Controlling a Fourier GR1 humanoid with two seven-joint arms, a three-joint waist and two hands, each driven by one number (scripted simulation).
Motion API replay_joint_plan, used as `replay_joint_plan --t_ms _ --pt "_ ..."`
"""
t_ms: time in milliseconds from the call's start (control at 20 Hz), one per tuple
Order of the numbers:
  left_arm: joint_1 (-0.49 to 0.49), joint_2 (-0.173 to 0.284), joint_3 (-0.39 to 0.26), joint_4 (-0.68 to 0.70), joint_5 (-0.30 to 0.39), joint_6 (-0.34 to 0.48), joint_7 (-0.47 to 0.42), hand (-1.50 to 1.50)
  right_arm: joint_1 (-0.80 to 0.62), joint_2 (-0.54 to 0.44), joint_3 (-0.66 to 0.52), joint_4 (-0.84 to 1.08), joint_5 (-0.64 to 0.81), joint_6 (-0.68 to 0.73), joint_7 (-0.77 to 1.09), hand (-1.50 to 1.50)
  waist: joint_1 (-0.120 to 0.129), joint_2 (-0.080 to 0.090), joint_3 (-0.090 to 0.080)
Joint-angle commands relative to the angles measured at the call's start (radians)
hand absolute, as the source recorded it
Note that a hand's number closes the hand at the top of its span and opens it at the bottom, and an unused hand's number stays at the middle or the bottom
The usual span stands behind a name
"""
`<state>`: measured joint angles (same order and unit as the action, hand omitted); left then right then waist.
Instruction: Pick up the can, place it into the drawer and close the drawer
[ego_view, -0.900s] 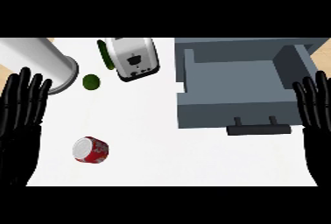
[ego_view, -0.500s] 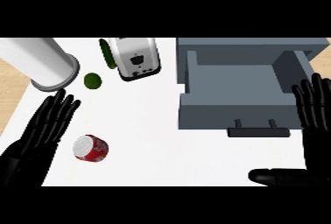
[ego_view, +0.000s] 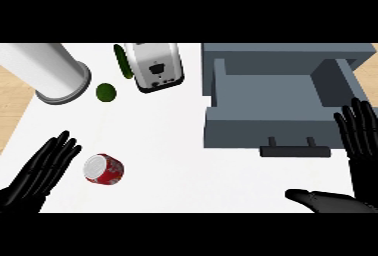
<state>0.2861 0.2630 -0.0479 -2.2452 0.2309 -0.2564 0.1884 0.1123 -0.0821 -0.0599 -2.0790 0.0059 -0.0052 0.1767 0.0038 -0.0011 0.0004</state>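
I find the can standing upright on the white bench, at the near left, well apart from the grey drawer, which stands pulled open at the right with its handle facing me. The can is red with pale markings, one silver end turned up.

My left hand lies just beside the can, on its left, fingers straight and spread, holding nothing; I cannot tell whether the fingertips touch it. My right hand rests by the right edge, near the drawer's front corner, fingers up and straight, also empty.

Assessment: I judge the can light, rigid and thin-walled, with a smooth curved side that may slip and, standing as it does, may tip over if nudged. The sound hold is across the cylindrical body, fingers on one side and thumb on the other, midway along its length, not at the ends.

Other items noted at the far side: a white cylinder, a toaster, a round green fruit and a long green vegetable.
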Motion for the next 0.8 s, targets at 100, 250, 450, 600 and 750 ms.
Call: replay_joint_plan --t_ms 100,250,450,600,750 --pt "0.07 -0.03 0.023 -0.079 0.047 -0.017 0.069 -1.5 0.11 0.006 -0.008 -0.056 -0.036 0.049 -0.009 -1.5 -0.004 -0.001 0.0" --pt "0.025 0.0 0.144 0.016 0.155 -0.063 0.054 -1.5 0.113 -0.028 -0.084 -0.013 -0.091 0.091 -0.064 -1.5 -0.005 0.0 0.0" --pt "-0.042 -0.034 0.116 -0.007 0.097 -0.002 0.157 -1.5 0.108 -0.027 -0.108 -0.041 -0.098 0.096 -0.051 -1.5 -0.007 0.001 0.0" --pt "0.064 -0.078 0.09 -0.016 0.04 -0.04 0.107 -1.5 0.184 0.025 -0.042 -0.045 -0.035 0.103 -0.104 -1.5 -0.004 0.0 0.0" --pt "-0.127 -0.06 0.131 0.094 0.06 -0.023 0.14 -1.5 0.15 0.023 -0.048 -0.066 -0.034 0.095 -0.052 -1.5 -0.008 0.001 0.0"
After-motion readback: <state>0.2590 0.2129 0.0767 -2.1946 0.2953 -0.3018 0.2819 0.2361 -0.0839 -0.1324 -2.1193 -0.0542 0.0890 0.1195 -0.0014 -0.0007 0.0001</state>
